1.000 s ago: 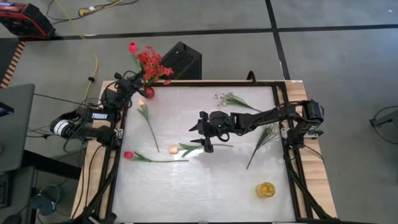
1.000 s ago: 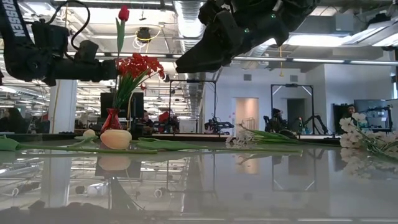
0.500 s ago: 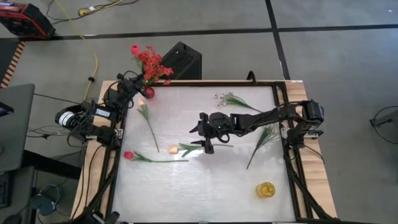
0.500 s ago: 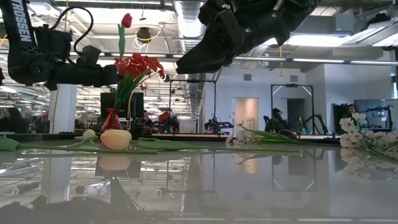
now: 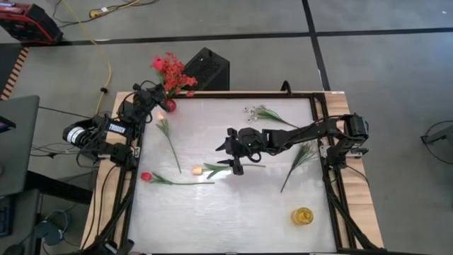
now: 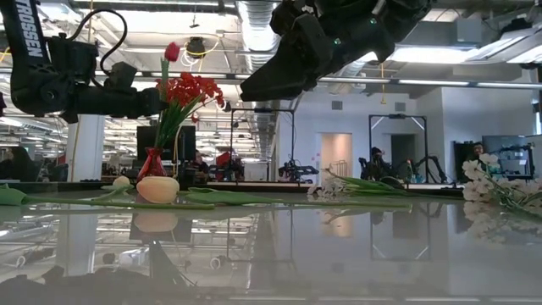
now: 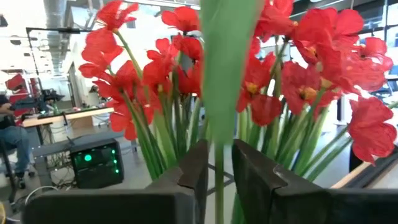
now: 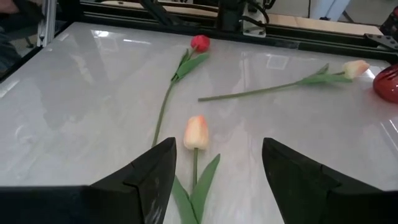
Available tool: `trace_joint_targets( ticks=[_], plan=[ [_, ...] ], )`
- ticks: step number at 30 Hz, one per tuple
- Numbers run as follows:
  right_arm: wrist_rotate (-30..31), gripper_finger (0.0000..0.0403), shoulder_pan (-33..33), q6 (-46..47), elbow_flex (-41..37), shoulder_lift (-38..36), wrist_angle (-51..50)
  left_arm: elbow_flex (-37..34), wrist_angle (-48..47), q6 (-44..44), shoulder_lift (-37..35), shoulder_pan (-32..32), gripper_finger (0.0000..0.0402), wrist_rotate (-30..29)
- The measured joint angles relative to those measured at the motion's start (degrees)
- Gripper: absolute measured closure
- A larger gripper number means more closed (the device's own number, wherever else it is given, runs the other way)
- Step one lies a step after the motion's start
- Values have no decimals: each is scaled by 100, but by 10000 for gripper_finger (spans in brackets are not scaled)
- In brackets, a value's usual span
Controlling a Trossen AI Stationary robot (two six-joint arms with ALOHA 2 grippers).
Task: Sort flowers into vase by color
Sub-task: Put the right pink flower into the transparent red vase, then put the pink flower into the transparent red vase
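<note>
I keep the left gripper at the red vase in the far left corner of the counter, its fingers narrow around the thin green stem of a red tulip. The right gripper hovers with fingers wide over a pale orange tulip lying mid-counter. I think it is light and soft; better to take the stem below the bud.

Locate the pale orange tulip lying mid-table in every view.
High view: pale orange tulip, just left of the right gripper.
Low view: bud at left, before the red vase.
Left wrist view: not in it.
Right wrist view: centre, between the open jaws.
Shared landmark: the red vase.
</note>
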Motion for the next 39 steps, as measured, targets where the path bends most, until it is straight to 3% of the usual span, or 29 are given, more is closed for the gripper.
trace_joint_targets(
  ticks=[7, 16, 31, 35, 39],
  plan=[
    [0, 138, 1, 4, 2, 0, 0, 2, 0, -7, 0, 0, 285, -71],
    [-5, 138, 76, 0, 1, 0, 0, 1, -497, -165, -2, -3, 232, 765],
    [-5, 138, 76, 0, 0, 0, -23, -2, -1009, -148, -196, -2, 226, 941],
    [-7, 138, 74, 0, 0, 0, -49, -2, -1563, 163, -684, -14, 226, 902],
    [-7, 138, 72, -4, 0, 0, -48, -4, -2735, 467, -1477, -185, 226, 452]
  ],
)
